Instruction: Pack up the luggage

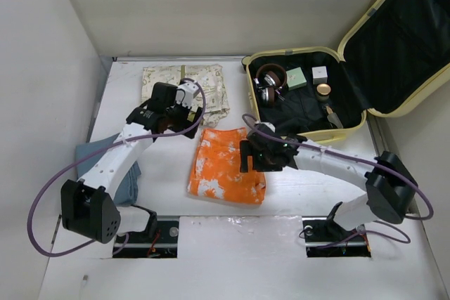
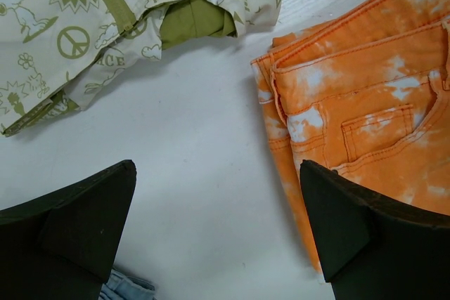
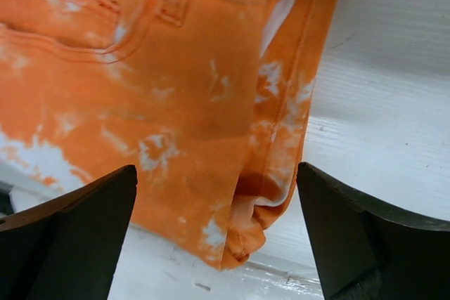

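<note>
Top cam: I see the luggage (image 1: 337, 132) open at far right of worktop (image 1: 295, 201), lid swung back. Headphones (image 1: 271, 79) + small boxes (image 1: 296, 77) lie inside. Orange denim (image 1: 225, 166) is near its front-left corner, printed top (image 1: 211, 82) further left.
L wrist: left tool (image 2: 216, 194) wide, nothing held, over bare worktop btwn printed top & orange denim.
R wrist: right tool (image 3: 216, 187) wide, nothing held, over the denim's edge.

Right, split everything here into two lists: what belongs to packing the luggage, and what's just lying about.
Belongs: luggage, orange trousers, cartoon-print jacket, blue denim garment; already packed: headphones, green box, white box.
Lying about: only the arms' purple cables.
</note>
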`<move>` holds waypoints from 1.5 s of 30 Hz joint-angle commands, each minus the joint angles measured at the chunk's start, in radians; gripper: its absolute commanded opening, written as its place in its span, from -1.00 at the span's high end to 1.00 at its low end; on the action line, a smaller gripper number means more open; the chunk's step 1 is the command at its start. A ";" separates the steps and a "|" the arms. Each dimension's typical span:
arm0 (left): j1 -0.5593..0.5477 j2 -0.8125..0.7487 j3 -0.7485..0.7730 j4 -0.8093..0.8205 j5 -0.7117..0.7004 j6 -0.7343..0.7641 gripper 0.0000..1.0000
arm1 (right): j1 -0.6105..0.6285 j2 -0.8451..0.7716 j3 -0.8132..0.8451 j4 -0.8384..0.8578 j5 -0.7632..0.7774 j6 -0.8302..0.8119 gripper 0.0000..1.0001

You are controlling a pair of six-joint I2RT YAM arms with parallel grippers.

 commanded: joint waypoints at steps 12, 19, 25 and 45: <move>0.004 -0.067 -0.005 0.006 0.023 -0.004 -1.00 | 0.044 0.294 -0.022 0.131 0.083 0.055 -1.00; 0.004 -0.105 -0.005 0.006 0.023 0.005 -1.00 | 0.062 0.379 -0.142 0.382 -0.095 0.059 -0.15; 0.004 -0.116 -0.016 0.016 0.023 0.005 -1.00 | 0.062 0.369 -0.115 0.475 -0.145 -0.031 1.00; 0.004 -0.125 0.004 0.026 -0.164 0.024 -1.00 | -0.149 0.323 0.775 -0.132 -0.083 -0.680 1.00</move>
